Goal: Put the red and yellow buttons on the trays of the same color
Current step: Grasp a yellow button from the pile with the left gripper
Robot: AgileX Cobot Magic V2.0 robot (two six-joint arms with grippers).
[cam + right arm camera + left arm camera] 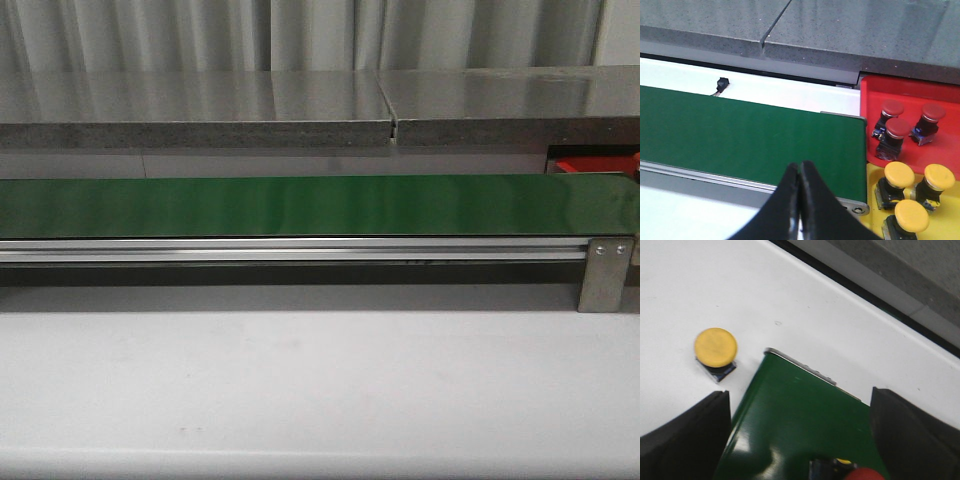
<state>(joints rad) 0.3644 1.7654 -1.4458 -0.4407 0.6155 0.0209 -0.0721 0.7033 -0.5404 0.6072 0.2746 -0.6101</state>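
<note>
A bare green belt (300,205) is being shown on the white table (320,390) in front. Three red buttons (898,128) and three yellow ones (899,174) are being shown only by the right wrist, its gripper (799,172) pressed together; the left gripper (800,405) is being held apart.

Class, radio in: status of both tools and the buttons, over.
Left tool open over green conveyor belt. Right tool shut, empty. Round yellow button loose on white table. Nothing blocking.

Lab bench with conveyor belt (300,205)
</note>
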